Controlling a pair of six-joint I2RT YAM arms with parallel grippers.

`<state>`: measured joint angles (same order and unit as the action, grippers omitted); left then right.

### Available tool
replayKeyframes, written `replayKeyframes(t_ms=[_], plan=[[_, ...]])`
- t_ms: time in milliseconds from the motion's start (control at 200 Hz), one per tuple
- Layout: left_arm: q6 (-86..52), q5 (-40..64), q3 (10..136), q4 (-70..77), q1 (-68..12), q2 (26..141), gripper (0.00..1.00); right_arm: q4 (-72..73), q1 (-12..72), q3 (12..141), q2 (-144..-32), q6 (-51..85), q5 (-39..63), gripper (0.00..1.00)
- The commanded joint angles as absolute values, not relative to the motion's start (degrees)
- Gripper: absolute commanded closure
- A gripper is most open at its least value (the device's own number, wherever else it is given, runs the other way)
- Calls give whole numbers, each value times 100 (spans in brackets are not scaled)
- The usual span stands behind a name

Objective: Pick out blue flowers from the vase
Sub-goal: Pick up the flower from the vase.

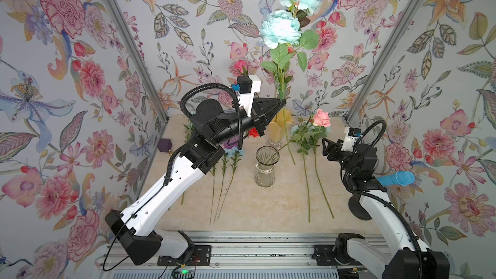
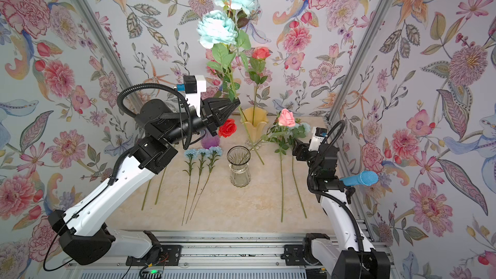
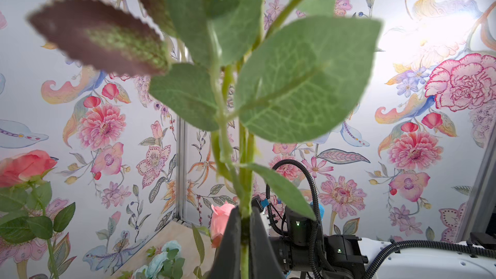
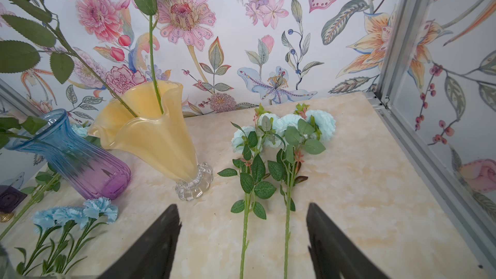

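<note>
Left jaws grip the blue flowers [image 1: 280, 32], right jaws apart

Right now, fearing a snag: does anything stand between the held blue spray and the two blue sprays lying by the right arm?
The pink rose leaning from the clear vase stands between the blue spray in the left fingers and the laid sprays; the right fingers hover open over their stems.

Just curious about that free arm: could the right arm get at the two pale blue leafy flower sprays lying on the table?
Probably yes. The open right pincer frames the stems of the two pale blue leafy flower sprays, lying on the beige marbled tabletop with nothing in the way.
</note>
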<state>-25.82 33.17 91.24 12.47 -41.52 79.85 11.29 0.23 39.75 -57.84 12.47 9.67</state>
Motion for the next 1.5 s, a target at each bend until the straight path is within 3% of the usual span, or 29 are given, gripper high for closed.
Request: replayKeyframes(t_ms=[0,470,901,1166,1491], plan=[[-3036,3700,8831,2103,-4113,7884,100,754,-18,4221,-5497,1308,1083,25],[-3928,4200,7576,3366,-3876,8290,100,-457,92,5126,-3776,1545,1784,27],[-3800,4515,7862,2929,-3853,8612,100,-4,800,5843,-3954,1963,4292,38],[-3514,4687,8081,2381,-3866,8727,100,-890,2721,6439,-4949,756,2990,42],[-3312,4715,8035,2145,-3867,8569,100,-226,3063,6225,-5443,1024,1975,55]])
